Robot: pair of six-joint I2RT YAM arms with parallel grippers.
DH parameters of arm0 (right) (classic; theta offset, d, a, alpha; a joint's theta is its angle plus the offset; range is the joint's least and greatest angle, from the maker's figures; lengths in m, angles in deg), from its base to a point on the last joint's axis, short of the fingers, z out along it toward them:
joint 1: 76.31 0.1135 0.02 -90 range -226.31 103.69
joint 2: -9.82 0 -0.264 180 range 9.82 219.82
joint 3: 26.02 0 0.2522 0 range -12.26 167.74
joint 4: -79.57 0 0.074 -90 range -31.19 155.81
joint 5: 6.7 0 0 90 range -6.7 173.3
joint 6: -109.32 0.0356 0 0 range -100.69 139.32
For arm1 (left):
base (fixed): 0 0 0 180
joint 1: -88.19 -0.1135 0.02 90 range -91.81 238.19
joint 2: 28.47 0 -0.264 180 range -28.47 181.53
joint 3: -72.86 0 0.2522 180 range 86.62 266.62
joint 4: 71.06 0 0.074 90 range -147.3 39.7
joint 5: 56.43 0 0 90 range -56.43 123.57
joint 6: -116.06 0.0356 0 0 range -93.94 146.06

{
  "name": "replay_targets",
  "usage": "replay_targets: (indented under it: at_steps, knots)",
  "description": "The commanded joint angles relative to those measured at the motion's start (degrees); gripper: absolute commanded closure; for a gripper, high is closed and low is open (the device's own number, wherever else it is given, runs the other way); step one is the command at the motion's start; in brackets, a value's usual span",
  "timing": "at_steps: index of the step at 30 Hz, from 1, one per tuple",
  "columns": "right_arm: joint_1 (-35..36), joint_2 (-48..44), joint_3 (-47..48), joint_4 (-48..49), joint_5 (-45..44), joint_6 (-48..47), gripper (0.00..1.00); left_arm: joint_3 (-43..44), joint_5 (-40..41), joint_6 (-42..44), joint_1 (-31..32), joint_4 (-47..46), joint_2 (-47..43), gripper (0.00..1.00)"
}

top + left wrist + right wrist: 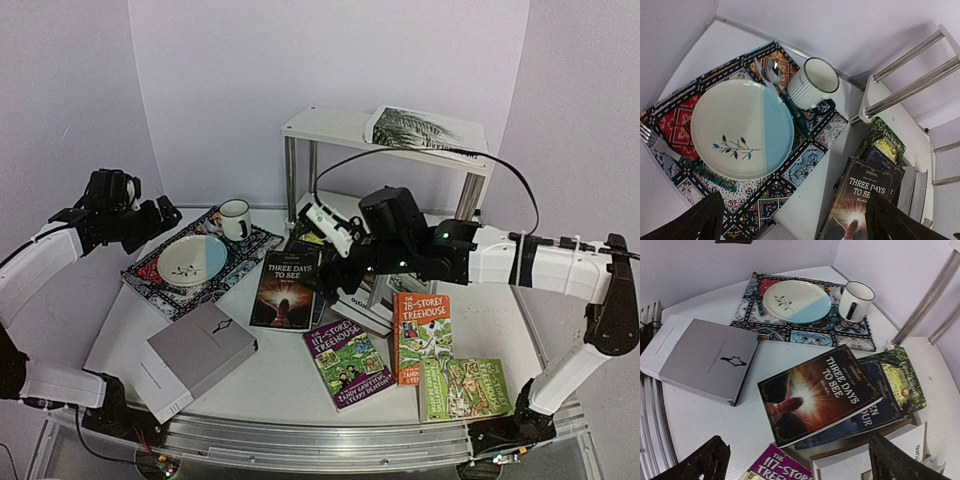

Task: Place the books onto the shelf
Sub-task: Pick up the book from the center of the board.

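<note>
Several books lie on the table: a grey hardback, the dark "Three Days to See", and purple, orange and green Treehouse paperbacks. A palm-leaf book lies on the top board of the white shelf. My right gripper hovers open in front of the shelf's lower tier, above "Three Days to See", a blue book and white books; nothing sits between its fingers. My left gripper is open and empty over the mat's edge.
A patterned mat at the left carries a plate, cutlery and a mug. The shelf's chrome legs rise close behind the pile of dark books. The table's curved front edge runs just past the paperbacks.
</note>
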Motion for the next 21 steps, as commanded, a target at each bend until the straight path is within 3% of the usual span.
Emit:
replay_targets:
  at_steps: [1, 9, 14, 21]
  knots:
    - [6.6, 0.4, -3.0, 4.5, -1.6, -6.2, 0.02, 1.2, 1.4, -2.7, -0.3, 5.8, 2.0, 0.00]
    - [11.3, 3.2, -6.2, 6.7, -9.4, -5.0, 0.02, -0.5, -4.7, 0.4, -0.3, 4.6, 4.0, 0.00]
    - [10.3, 7.0, 0.8, -7.8, -19.4, -6.3, 0.02, -0.2, -17.3, 2.4, -0.1, 2.0, 9.7, 0.05]
    - [3.0, 6.5, 3.0, -15.6, -20.2, -2.9, 0.02, 1.6, -18.9, 2.8, 4.5, -0.7, 13.9, 0.04]
